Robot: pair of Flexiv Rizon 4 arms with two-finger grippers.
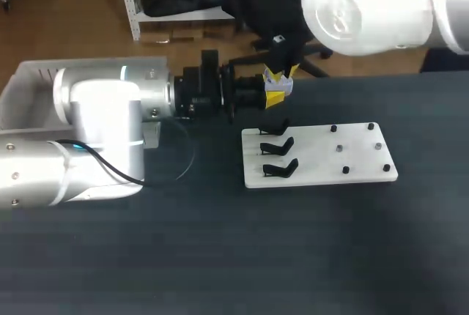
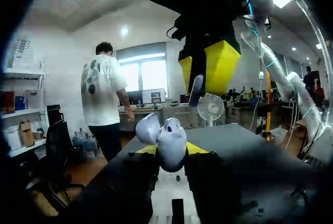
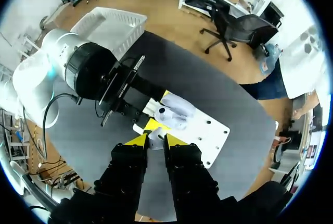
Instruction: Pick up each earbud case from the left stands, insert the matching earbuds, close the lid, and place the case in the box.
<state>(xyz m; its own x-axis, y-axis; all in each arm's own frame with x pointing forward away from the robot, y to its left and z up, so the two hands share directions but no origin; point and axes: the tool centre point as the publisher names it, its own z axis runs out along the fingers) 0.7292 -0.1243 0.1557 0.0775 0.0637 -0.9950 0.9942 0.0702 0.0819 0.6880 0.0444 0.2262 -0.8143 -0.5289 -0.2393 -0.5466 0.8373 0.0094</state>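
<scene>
Left arm (image 1: 95, 139): it comes in from the left and lies level over the dark table (image 1: 220, 256), its wrist pointing right towards the white board (image 1: 352, 161).
Left gripper (image 2: 170, 150): clenched on the earbud case (image 3: 174, 112), one yellow tip on each side of its body.
Earbud case: white and rounded, held in the air just off the board's far left corner, its lid (image 2: 147, 128) swung open and tilted to one side.
Right arm (image 1: 366, 4): it enters from the upper right; its large white joint fills that corner of the head view.
Right gripper (image 3: 154, 139): pointing down, directly above the open case, grasping a small white earbud (image 3: 154, 135) between its yellow tips.
Head view only: three black stands (image 1: 277, 146) in a column on the board's left side, small dark pegs (image 1: 345, 171) on its right; the case can be made out between the yellow tips, the earbud cannot.
Wrist views only: the open lid, and the earbud just clear of the case.
Box (image 3: 112, 23): white basket beyond the table's left end, behind the left arm.
</scene>
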